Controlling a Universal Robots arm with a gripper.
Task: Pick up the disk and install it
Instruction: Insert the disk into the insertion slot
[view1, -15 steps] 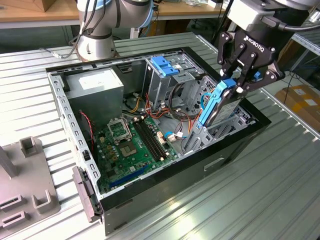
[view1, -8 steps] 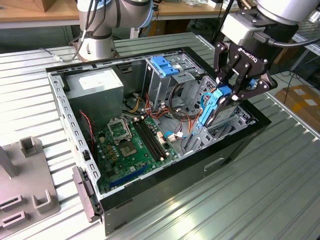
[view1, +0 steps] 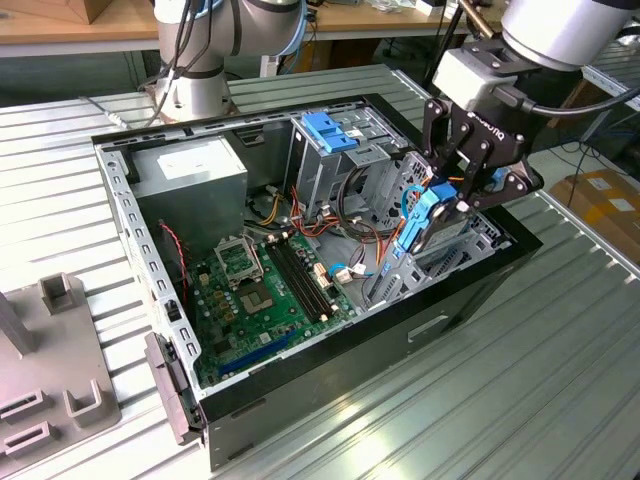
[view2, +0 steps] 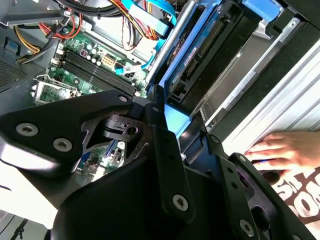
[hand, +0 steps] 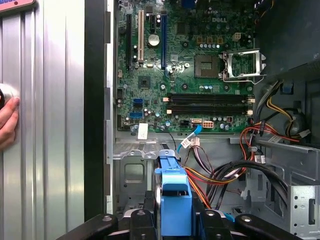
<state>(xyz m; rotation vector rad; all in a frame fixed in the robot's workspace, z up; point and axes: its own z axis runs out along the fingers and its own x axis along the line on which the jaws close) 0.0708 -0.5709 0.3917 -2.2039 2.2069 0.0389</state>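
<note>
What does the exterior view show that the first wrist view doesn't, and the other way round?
Exterior view: the arm's base behind the computer case, and the drive cage's blue top. First wrist view: a person's fingers on the ribbed table beside the case. Both: the green motherboard, and the robot's hand shut on the disk, which it holds on edge above the open case.
</note>
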